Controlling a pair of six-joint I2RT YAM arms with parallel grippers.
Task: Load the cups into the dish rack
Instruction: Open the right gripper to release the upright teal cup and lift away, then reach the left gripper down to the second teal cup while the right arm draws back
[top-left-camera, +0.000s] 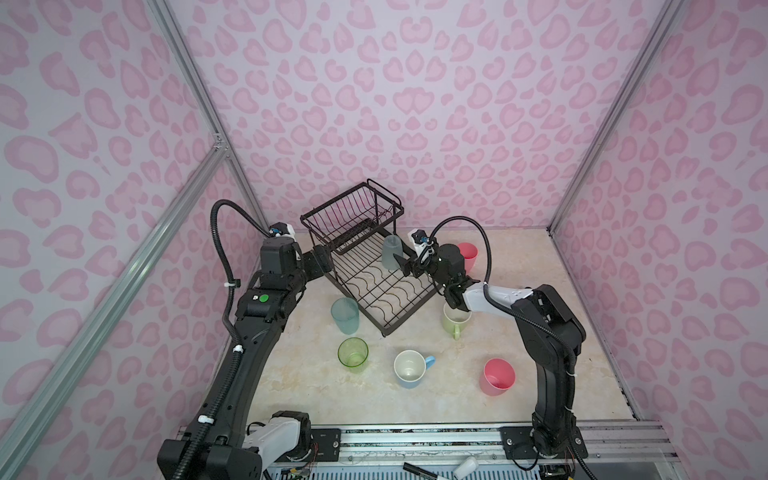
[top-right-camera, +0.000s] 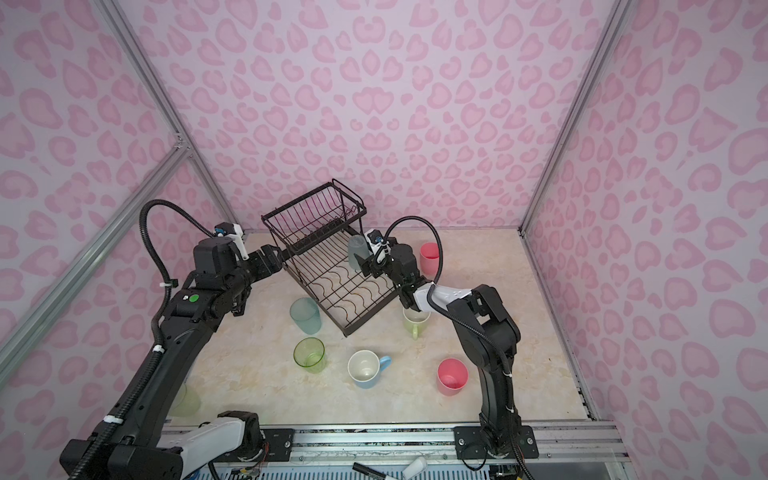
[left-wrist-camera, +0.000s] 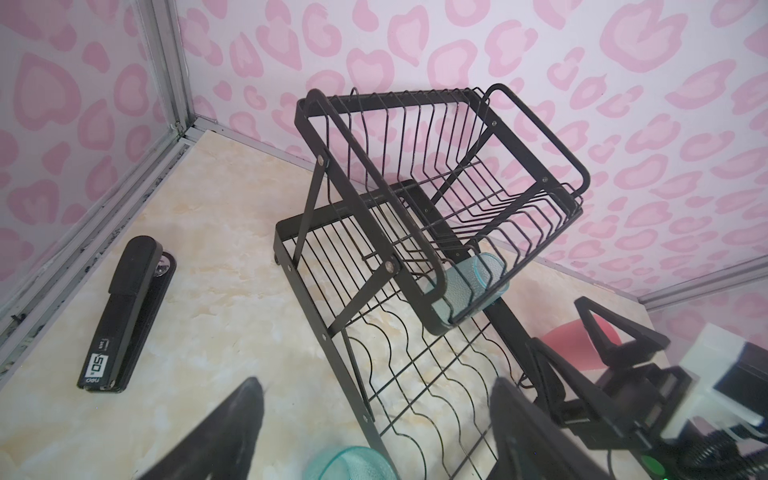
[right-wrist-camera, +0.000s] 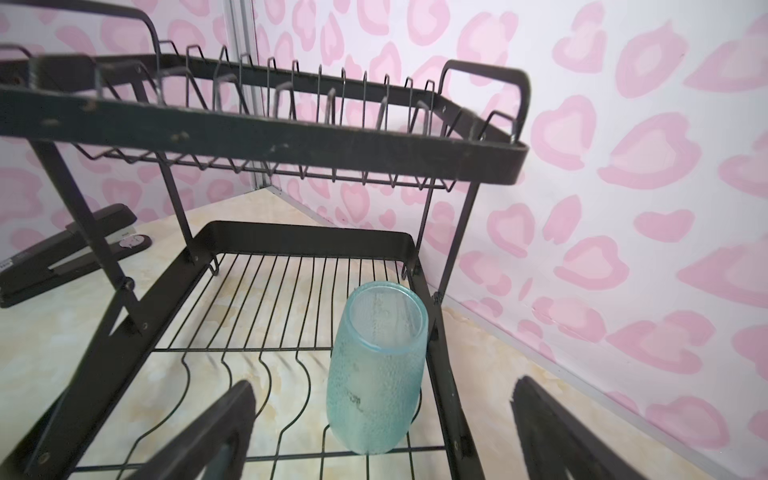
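The cups are barely started on: only one frosted blue-grey tumbler (right-wrist-camera: 376, 374) stands in the dish rack (top-left-camera: 356, 302), on the lower tray by its far right corner, apparently mouth down. The upper basket holds nothing.

Seven cups are left on the desk (top-left-camera: 291, 374):
- the second frosted tumbler (top-left-camera: 345, 315), just beside the rack's near left edge
- a green tumbler (top-left-camera: 353, 353) in front of it
- a light-blue mug (top-left-camera: 411, 368)
- a pink cup (top-left-camera: 496, 376)
- a lime mug (top-left-camera: 456, 320), partly under the right arm
- another pink cup (top-left-camera: 468, 253) behind that arm
- a second green tumbler (top-right-camera: 185, 401), half hidden by the left arm

The right gripper (top-left-camera: 404, 268) hangs spread just beside the racked tumbler, holding nothing. The left gripper (top-left-camera: 321, 257) is spread too, empty, at the rack's left side. By my reckoning, about one part in eight is done.
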